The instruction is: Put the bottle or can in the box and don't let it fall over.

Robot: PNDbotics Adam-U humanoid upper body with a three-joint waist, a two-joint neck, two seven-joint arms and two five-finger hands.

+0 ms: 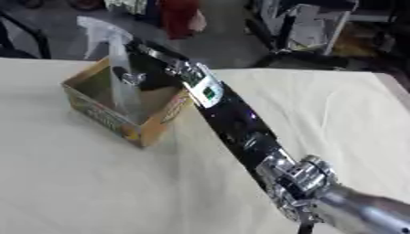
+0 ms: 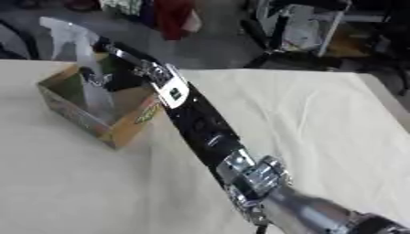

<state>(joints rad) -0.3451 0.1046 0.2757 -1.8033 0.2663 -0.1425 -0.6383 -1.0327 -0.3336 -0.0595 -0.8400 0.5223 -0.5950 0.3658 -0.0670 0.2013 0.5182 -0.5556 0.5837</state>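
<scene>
A clear spray bottle (image 1: 121, 93) with a white trigger head stands upright inside the open cardboard box (image 1: 108, 119) at the left of the table. Its lower part is down between the box walls and its head rises above the rim. My right arm reaches in from the lower right, across the table, to the box. My right hand (image 1: 136, 75) is over the box's far right side, with its dark fingers open beside the bottle's middle. The bottle's base is hidden by the box's near wall. My left hand shows in neither view.
A cream cloth (image 1: 80, 183) covers the table, with its far edge just behind the box. Beyond it on the floor are a red object (image 1: 178, 16), a dark chair frame (image 1: 24, 36) and metal racks (image 1: 308, 25). My forearm (image 1: 240, 123) crosses the table's middle.
</scene>
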